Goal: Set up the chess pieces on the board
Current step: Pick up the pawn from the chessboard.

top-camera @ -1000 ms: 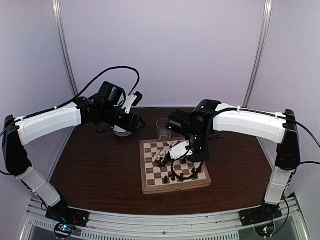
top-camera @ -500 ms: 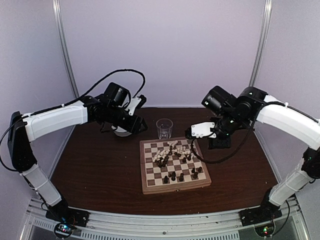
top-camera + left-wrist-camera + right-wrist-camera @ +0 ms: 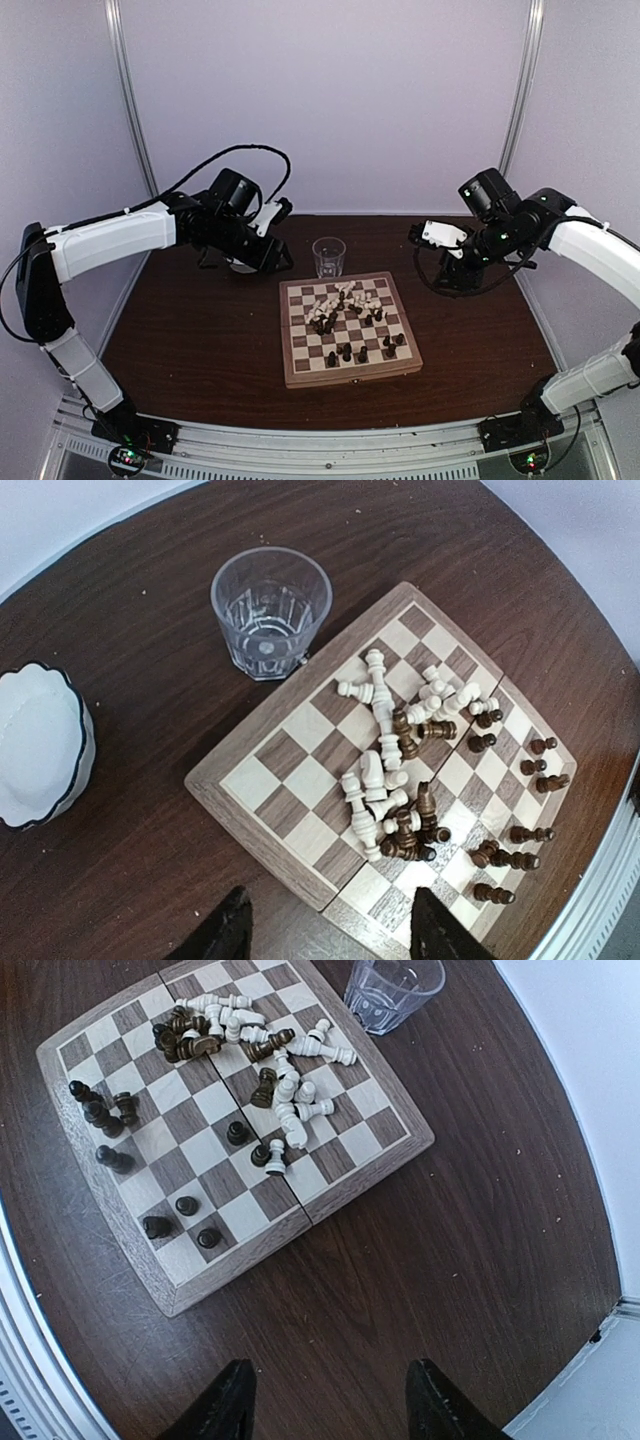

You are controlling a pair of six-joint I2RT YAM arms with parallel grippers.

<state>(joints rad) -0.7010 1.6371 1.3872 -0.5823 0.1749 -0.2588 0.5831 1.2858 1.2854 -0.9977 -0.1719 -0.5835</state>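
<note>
many chess pieces (image 3: pixel 395 780), cream and dark brown, lie toppled in a heap mid-board; a few dark ones stand apart toward the near side. checkered light-wood board (image 3: pixel 350 377) sits mid-table. left gripper (image 3: pixel 335 920) and right gripper (image 3: pixel 330 1390) both spread wide, holding nothing.

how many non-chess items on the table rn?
2. A clear glass stands on the tabletop just past the far edge of the board. A white bowl sits further left, apart from the board. More may be hidden.

Overhead wide; wrists high — sharing board (image 3: pixel 303 346).
</note>
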